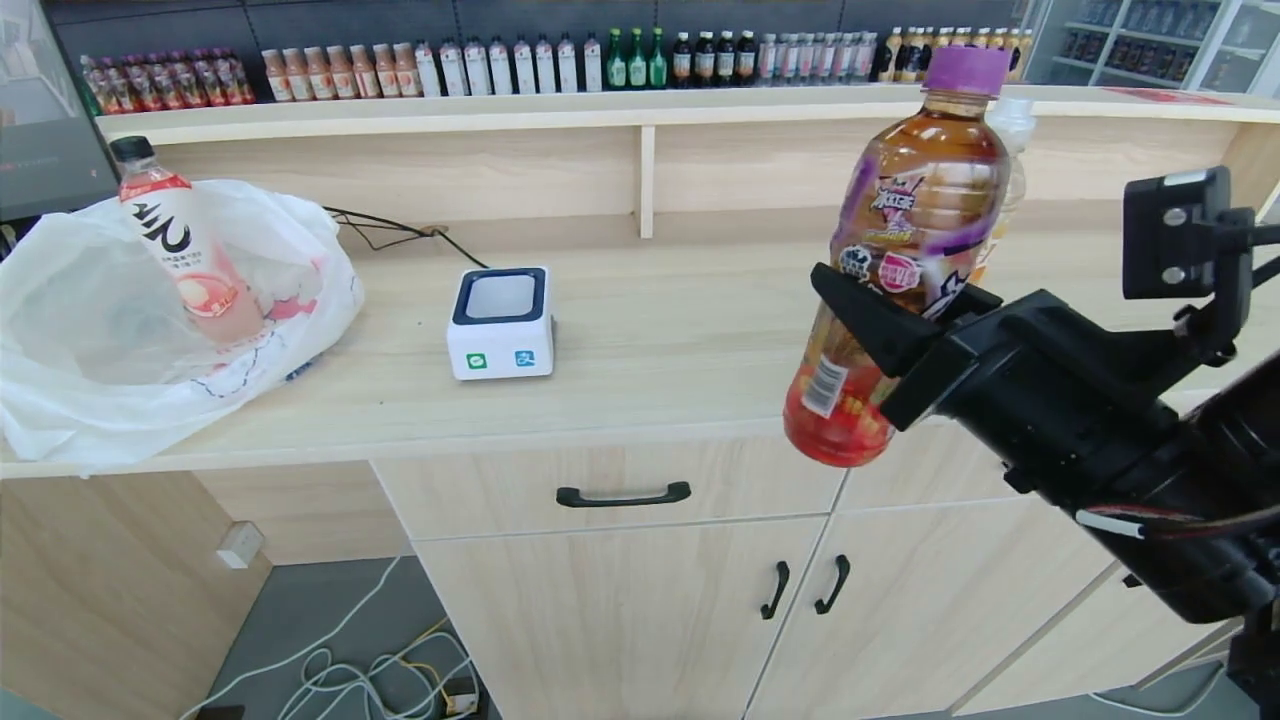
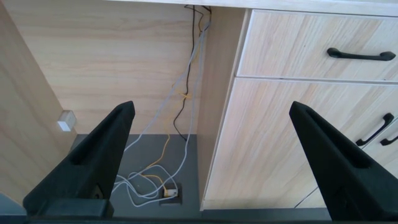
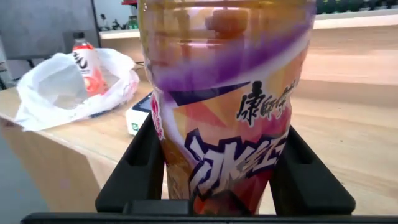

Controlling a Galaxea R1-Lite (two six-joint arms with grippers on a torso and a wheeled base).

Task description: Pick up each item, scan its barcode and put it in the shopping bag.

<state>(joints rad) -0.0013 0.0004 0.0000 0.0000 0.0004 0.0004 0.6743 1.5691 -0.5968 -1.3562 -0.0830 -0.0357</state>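
At the far left of the counter [image 1: 650,400] a white shopping bag [image 1: 90,380] lies open, with a pink bottle [image 1: 185,250] leaning inside it. Below counter level, the left gripper [image 2: 211,112] is seen facing cupboard doors and floor cables, its jaws spread wide with nothing between them. At the counter's middle a small white scanner [image 1: 500,322] is set with its window facing up. To the right, a purple-capped tea bottle [image 1: 915,200] is held in the air before the counter's edge. It is tilted slightly and clamped round its middle by the right gripper [image 1: 915,310]. The scanning step is judged to be in hand: the bottle must be carried left and its barcode [image 1: 825,385], near the base, turned down over the window. Behind it, what may be a second, clear bottle [image 1: 1018,130] is mostly hidden. The bag's left edge is cut off, and its other contents cannot be made out.
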